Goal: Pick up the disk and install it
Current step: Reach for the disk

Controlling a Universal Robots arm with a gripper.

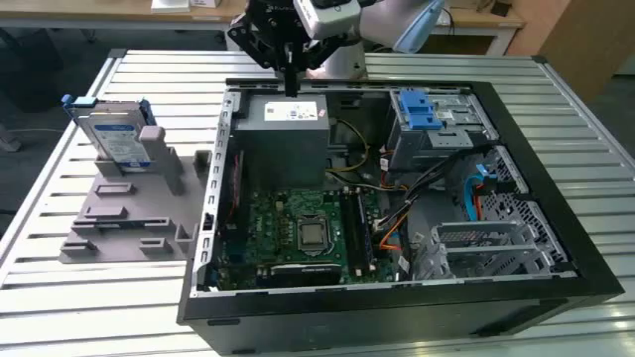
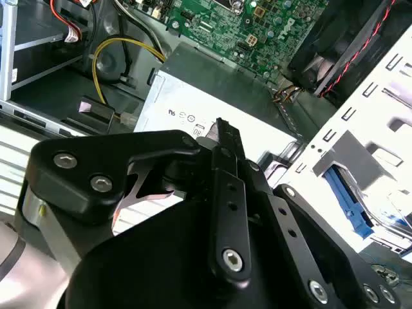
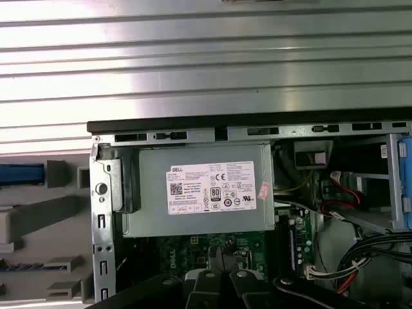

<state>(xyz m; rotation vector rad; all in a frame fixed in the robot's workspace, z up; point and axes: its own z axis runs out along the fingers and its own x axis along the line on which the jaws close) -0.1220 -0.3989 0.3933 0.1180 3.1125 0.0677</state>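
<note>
The disk (image 1: 117, 139) stands on edge in a grey holder (image 1: 129, 216) on the table, at the exterior view's left of the open computer case (image 1: 585, 245). It is silver-grey with a blue-and-white label and a blue carrier. My gripper (image 1: 291, 89) hangs over the back edge of the case, just above the grey power-supply box (image 1: 288, 137), well apart from the disk. Its fingers (image 2: 224, 138) are pressed together with nothing between them. In the first wrist view the fingertips (image 3: 212, 259) sit over the motherboard below the power supply (image 3: 199, 193), and the carrier's blue edge (image 3: 22, 174) shows at the side.
Inside the case lie a green motherboard (image 1: 303, 230), bundled cables (image 1: 436, 178) and a metal drive cage with a blue latch (image 1: 421, 111). The case stands on a slatted metal table (image 1: 149, 74). A fan with red wires (image 2: 335, 51) shows in the second wrist view.
</note>
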